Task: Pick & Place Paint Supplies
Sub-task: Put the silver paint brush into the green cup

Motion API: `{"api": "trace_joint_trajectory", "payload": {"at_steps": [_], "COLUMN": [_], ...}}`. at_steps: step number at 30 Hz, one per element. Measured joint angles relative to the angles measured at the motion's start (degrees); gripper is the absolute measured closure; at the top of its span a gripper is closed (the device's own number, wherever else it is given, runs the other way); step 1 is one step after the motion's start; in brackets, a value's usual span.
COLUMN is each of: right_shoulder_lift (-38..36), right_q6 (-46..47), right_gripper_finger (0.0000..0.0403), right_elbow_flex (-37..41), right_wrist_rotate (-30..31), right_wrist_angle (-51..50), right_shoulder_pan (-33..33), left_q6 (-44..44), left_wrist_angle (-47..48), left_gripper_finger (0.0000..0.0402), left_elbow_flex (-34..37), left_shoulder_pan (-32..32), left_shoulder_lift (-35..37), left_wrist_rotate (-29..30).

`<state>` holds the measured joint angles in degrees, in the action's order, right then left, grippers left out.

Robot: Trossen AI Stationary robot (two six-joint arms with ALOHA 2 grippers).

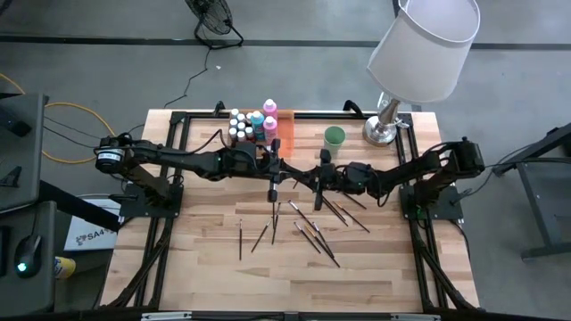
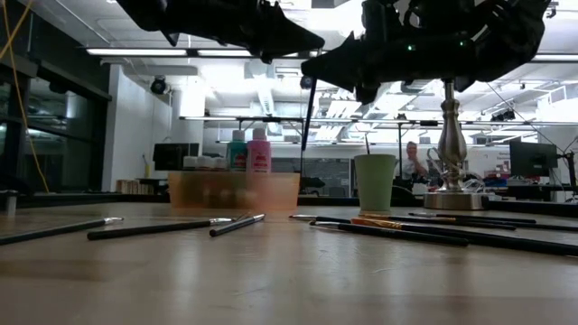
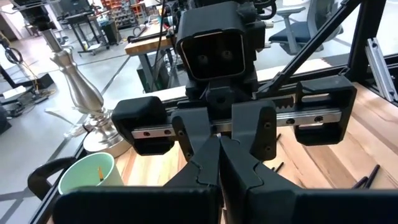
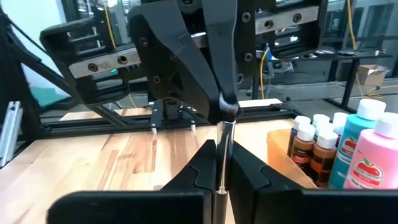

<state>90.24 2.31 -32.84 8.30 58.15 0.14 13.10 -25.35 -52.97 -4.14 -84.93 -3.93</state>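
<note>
Apple logo on pink paint bottle

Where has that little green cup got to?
In the high view the green cup stands at the table's far edge, right of centre, between the orange tray of paint bottles and the lamp's silver base.

The wooden table carries scattered paintbrushes, an orange tray, a green cup and a lamp.

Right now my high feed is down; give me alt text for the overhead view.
Both grippers meet mid-table, the left gripper and right gripper shut on one paintbrush. More brushes lie scattered below; paint bottles fill the orange tray.
</note>
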Motion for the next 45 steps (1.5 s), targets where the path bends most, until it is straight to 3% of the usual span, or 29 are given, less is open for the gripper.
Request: {"api": "trace_joint_trajectory", "payload": {"at_steps": [30,34,40,45], "right_shoulder_lift": [-0.02,-0.63,-4.64,-9.3], "right_q6": [0.67,0.97,1.55,2.38], "right_gripper_finger": [0.0391,0.0391,0.0391,0.0391], "right_elbow_flex": [0.0,0.0,0.02,0.02], "right_wrist_rotate": [5.93,7.03,11.11,16.53], "right_wrist_angle": [-1.53,-2.53,-9.05,-15.31], "right_shoulder_pan": [1.05,0.92,0.98,0.96], "left_q6": [-0.35,0.63,0.7,0.15], "left_wrist_angle": [1.53,1.55,2.8,9.55], "left_gripper_finger": [0.0399,0.0368,0.0275,0.0209], "left_elbow_flex": [0.0,0.0,0.0,0.0], "left_shoulder_pan": [0.02,0.03,0.04,0.07], "left_shoulder_lift": [0.0,0.0,2.19,7.88], "left_wrist_rotate": [1.8,1.84,3.14,10.4]}}
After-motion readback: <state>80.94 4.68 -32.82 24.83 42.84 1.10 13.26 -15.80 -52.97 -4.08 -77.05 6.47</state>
